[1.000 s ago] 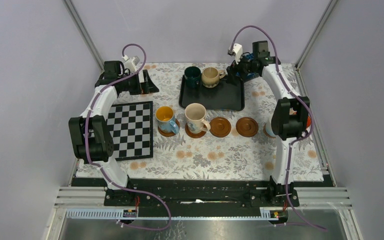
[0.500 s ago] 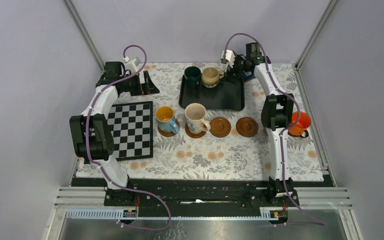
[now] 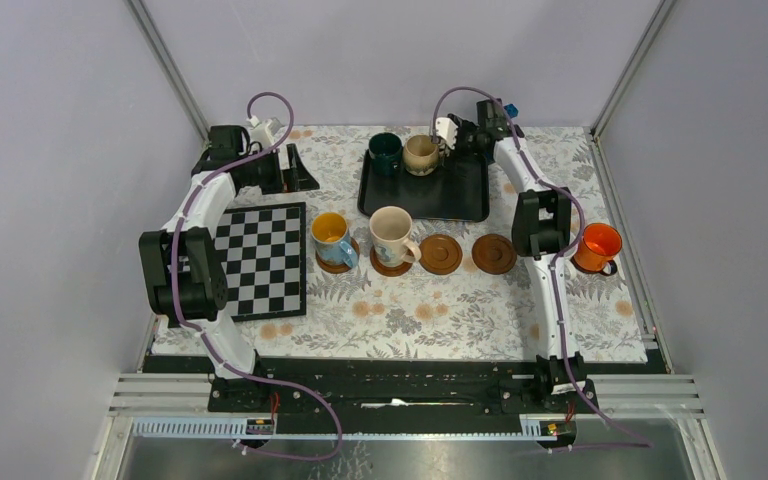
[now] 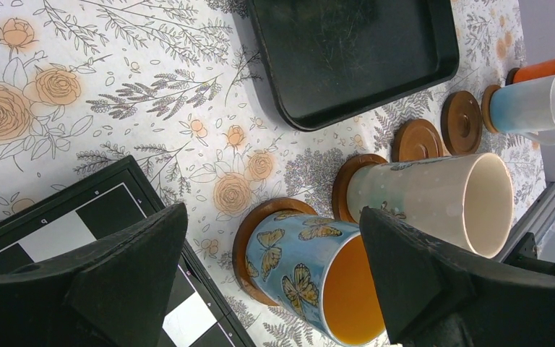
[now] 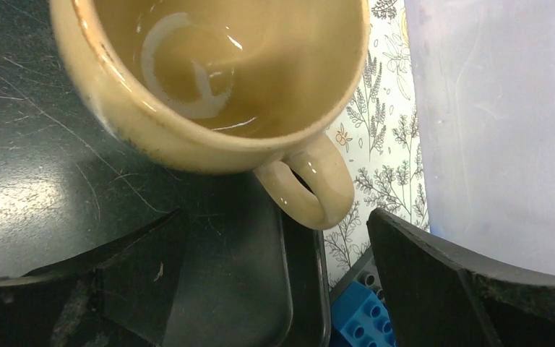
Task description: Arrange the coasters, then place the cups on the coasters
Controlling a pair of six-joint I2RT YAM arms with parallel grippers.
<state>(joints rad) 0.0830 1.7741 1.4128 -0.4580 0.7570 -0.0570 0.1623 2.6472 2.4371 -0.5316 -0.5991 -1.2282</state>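
On the black tray (image 3: 430, 196) stand a dark green cup (image 3: 385, 152) and a beige cup (image 3: 421, 153). My right gripper (image 3: 444, 148) hovers open at the beige cup's (image 5: 217, 72) handle (image 5: 318, 189), which lies just ahead of the gripper (image 5: 276, 217), untouched. The blue cup (image 3: 332, 238) and the tall cream cup (image 3: 392, 235) each stand on a coaster. Two coasters (image 3: 441, 253) (image 3: 493, 253) are bare. The orange cup (image 3: 597, 247) sits at the right. A white-and-blue cup (image 4: 531, 105) stands on its coaster (image 4: 488, 108). My left gripper (image 3: 295, 170) hangs open and empty.
A chessboard (image 3: 260, 258) lies at the left under my left arm. Blue toy blocks (image 5: 365, 318) lie just past the tray's right rim (image 5: 311, 289), below my right gripper. The enclosure wall (image 5: 491, 108) stands close on its right side.
My right arm has moved down and left to the beige cup, uncovering the orange cup. The left arm has stayed still.
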